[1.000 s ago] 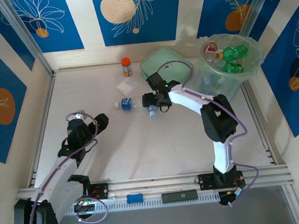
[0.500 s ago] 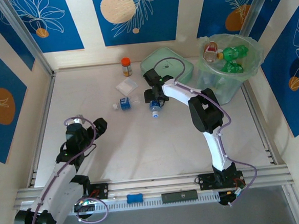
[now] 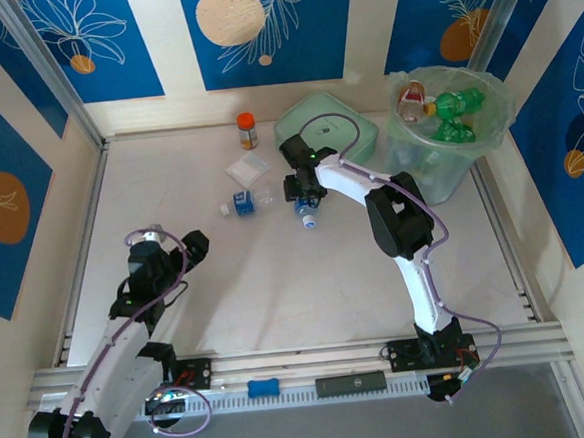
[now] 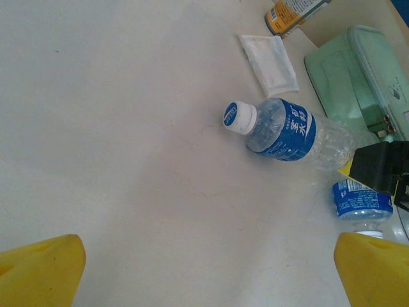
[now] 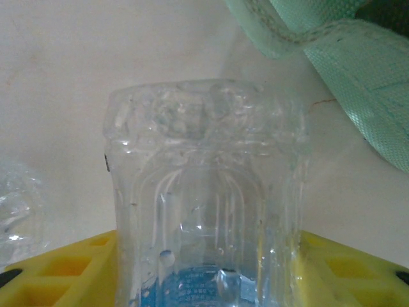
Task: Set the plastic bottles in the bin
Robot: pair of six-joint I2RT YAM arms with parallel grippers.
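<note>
- Gripping a clear blue-labelled bottle [image 5: 204, 192] that lies mid-frame on the table [image 3: 277, 290], the right gripper [image 3: 306, 203] has its jaws pressed against both flanks; the thin plastic could buckle and slip out.
- The mint-green case [image 3: 351, 130] sits just above, toward the bin [image 3: 500, 114] at upper right; a low carry risks snagging it.
- The left gripper [image 4: 208, 272] holds its jaws wide and empty. A second bottle [image 4: 287, 131] lies to the left, with open table below it.
</note>
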